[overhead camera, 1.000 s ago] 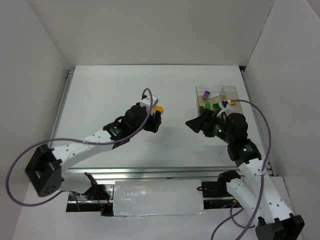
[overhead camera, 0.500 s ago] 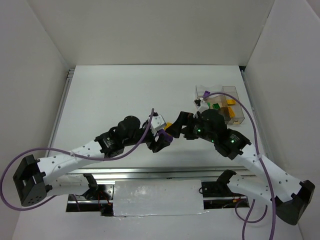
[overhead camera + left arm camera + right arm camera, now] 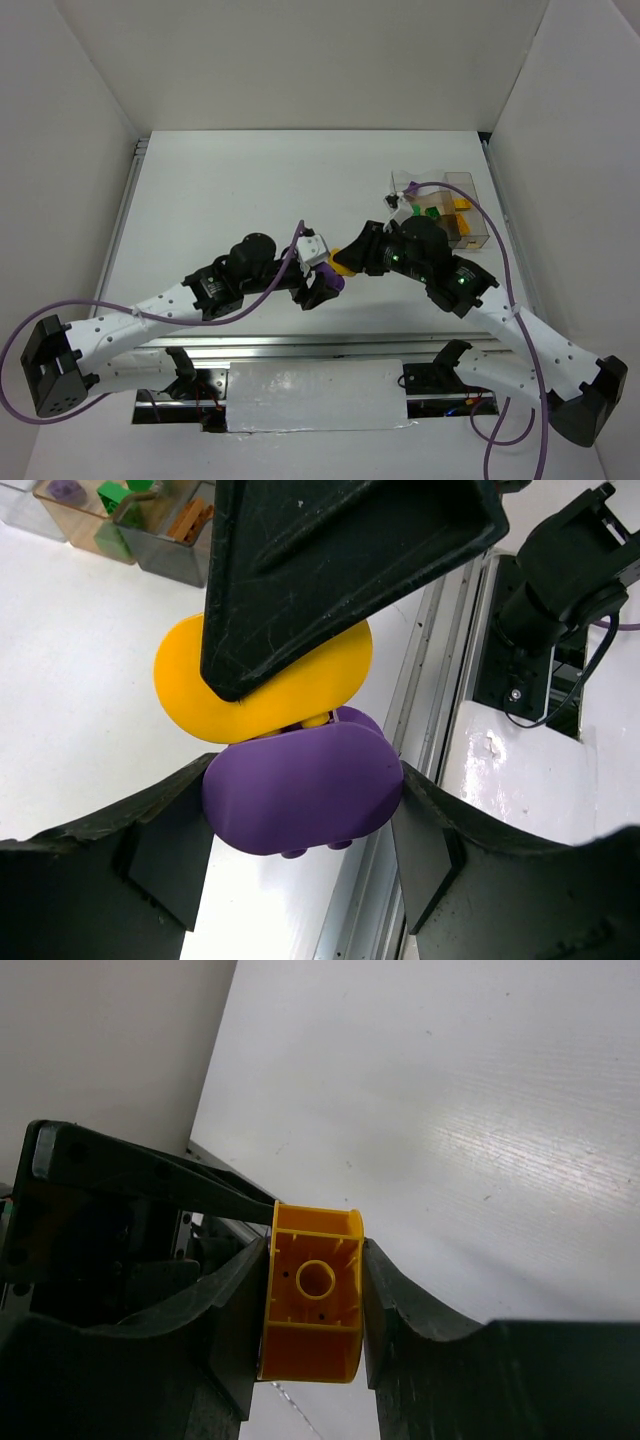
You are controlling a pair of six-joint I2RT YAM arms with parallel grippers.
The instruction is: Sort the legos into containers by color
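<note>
Arms (image 3: 200,292) brought together at centre.
Right gripper (image 3: 312,1295) closed on yellow lego (image 3: 312,1310), left gripper (image 3: 300,810) on purple lego (image 3: 300,790); container (image 3: 466,181) partly filled.

Aloft, yellow lego (image 3: 312,1310) touches purple lego (image 3: 300,790) — other bricks (image 3: 113,496) sit in clear containers (image 3: 160,555).

Just a plain white bench (image 3: 230,190) is seen across the middle of the top view, boxed in by white walls (image 3: 300,60) at the back and both sides. Silver metal rails (image 3: 300,345) are run along its lower and left edges. A white plate (image 3: 315,393) is fixed at bottom centre, below the rail.
</note>
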